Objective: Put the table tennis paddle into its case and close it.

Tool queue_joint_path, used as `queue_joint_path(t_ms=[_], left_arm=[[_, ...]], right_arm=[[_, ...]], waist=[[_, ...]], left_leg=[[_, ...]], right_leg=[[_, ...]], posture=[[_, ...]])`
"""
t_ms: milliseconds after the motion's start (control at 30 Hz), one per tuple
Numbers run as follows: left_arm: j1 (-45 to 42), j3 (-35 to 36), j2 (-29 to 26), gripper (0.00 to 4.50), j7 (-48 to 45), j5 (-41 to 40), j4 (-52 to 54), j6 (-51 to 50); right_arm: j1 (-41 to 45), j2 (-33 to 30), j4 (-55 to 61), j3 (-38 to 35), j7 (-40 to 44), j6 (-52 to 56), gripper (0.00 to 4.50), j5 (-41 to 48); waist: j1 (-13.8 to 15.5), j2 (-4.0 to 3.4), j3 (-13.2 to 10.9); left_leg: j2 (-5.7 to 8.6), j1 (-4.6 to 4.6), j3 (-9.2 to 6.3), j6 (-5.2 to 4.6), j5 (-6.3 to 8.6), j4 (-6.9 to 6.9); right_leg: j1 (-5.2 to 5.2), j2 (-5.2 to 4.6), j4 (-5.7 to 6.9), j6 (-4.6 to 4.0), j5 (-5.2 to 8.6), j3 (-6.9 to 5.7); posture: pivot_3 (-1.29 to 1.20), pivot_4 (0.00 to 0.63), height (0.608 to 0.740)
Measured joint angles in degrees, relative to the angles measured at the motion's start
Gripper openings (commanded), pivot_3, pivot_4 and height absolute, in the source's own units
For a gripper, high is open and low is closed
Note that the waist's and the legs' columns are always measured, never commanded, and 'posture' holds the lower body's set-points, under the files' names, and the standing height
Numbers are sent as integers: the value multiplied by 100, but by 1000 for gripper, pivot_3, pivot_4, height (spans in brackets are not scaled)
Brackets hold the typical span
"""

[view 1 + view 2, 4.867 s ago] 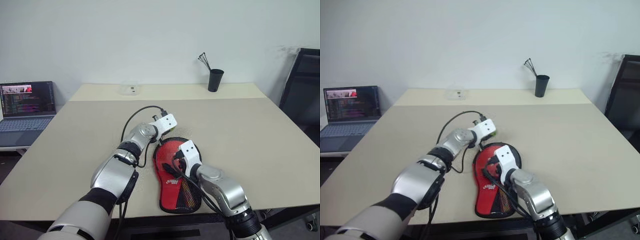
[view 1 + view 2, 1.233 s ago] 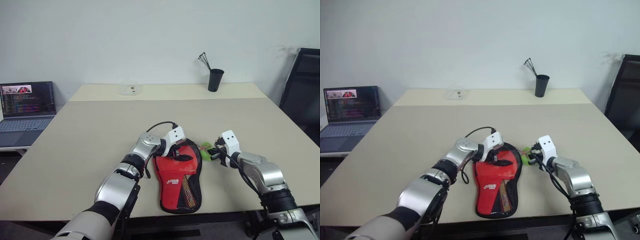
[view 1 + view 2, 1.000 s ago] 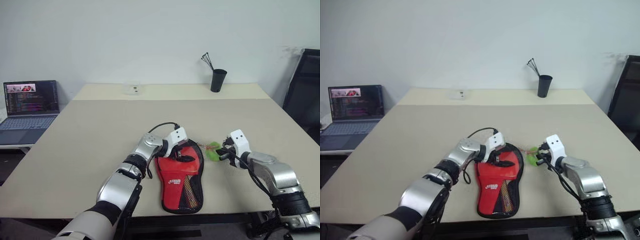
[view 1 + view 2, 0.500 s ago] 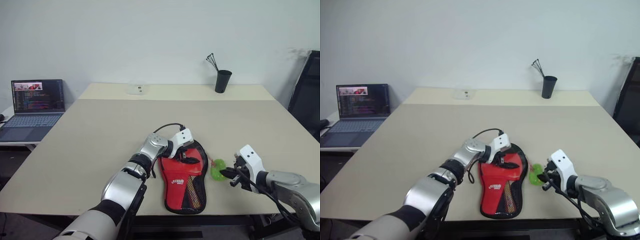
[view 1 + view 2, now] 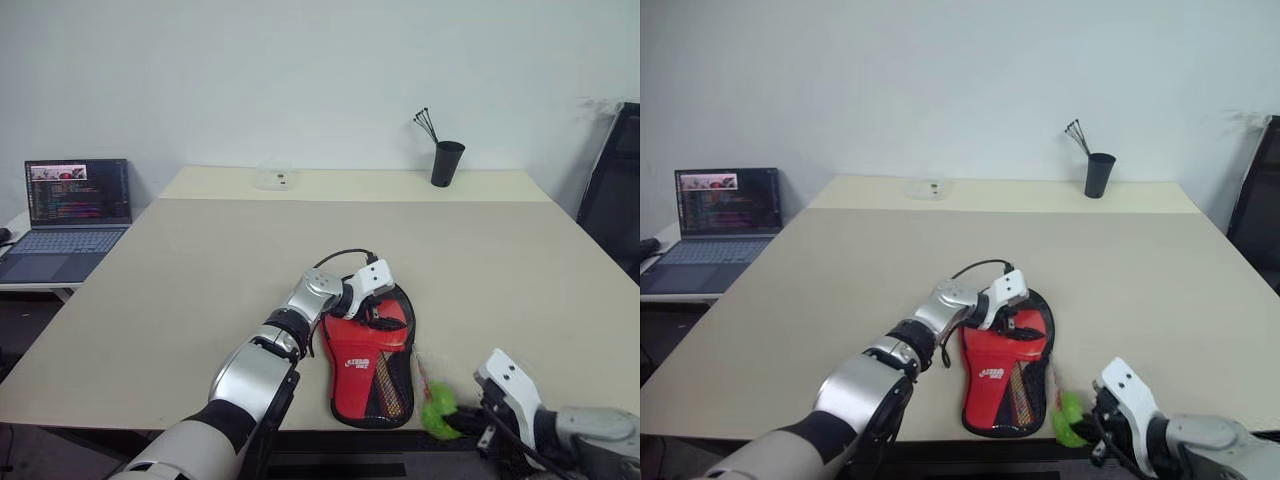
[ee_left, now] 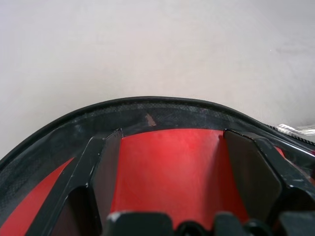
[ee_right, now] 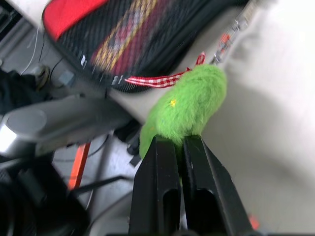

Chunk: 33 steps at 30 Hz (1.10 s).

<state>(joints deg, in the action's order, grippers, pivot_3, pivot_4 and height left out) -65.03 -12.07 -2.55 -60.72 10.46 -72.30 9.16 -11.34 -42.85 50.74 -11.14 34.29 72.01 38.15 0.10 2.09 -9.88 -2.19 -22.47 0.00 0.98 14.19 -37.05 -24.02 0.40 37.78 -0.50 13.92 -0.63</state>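
Note:
The case (image 5: pixel 365 365) lies near the table's front edge, red logo side and black mesh up, round end away from me. My left gripper (image 5: pixel 376 306) rests open on that round end, its fingers (image 6: pixel 98 182) spread wide over the red fabric inside the black rim (image 6: pixel 147 110). My right gripper (image 5: pixel 455 425) hangs at the table's front edge, right of the case's narrow end. It is shut on the fluffy green pull tag (image 7: pixel 187 110), whose red-checked ribbon runs to the case. The table tennis paddle is hidden.
The beige table (image 5: pixel 200 260) stretches far ahead. A black cup with sticks (image 5: pixel 444 163) and a small clear box (image 5: pixel 272 178) stand at its back edge. An open laptop (image 5: pixel 70 205) sits on a side surface at left, a black chair (image 5: pixel 615 180) at right.
My right gripper has drawn the green pull tag from beside the case's round end back along its right side to the table's front edge. The left gripper has stayed on the case.

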Motion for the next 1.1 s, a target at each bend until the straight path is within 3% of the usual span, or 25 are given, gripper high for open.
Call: queue_joint_path(t_ms=[400,767,867,1033,1100], left_arm=[[-2,-1,3,3591,39,57,-4,-1],[10,-4,3,3591,73,93,-10,-13],[10,-4,3,3591,81,94,-10,-13],[9,-5,2,3591,108,96,-13,-13],[9,-4,0,3591,110,96,-14,-13]], right_arm=[[-934,-600,710,-234,202,-163,54,1109],[-1210,-947,715,64,-320,-762,54,1719],[-1149,-951,712,102,-373,-765,731,1810],[-1136,-1210,711,61,-57,-918,2399,2024],[-1132,-1299,711,-36,126,-1037,2399,2136]], waist=[[1,11,8],[-6,19,5],[-6,19,5],[-10,19,4],[-11,20,4]], left_leg=[[1,8,-1,0,0,0],[0,54,-1,8,5,5],[0,54,-1,9,6,5],[0,58,-1,9,6,3],[0,59,-2,9,6,3]], right_leg=[[10,-1,-2,2,0,-1],[54,-3,-18,3,1,-2],[54,-4,-19,3,1,-2],[57,-4,-18,5,0,-2],[59,-4,-19,5,0,-3]], posture=[[0,150,740],[0,150,740],[0,150,740],[0,150,740],[0,150,740]])
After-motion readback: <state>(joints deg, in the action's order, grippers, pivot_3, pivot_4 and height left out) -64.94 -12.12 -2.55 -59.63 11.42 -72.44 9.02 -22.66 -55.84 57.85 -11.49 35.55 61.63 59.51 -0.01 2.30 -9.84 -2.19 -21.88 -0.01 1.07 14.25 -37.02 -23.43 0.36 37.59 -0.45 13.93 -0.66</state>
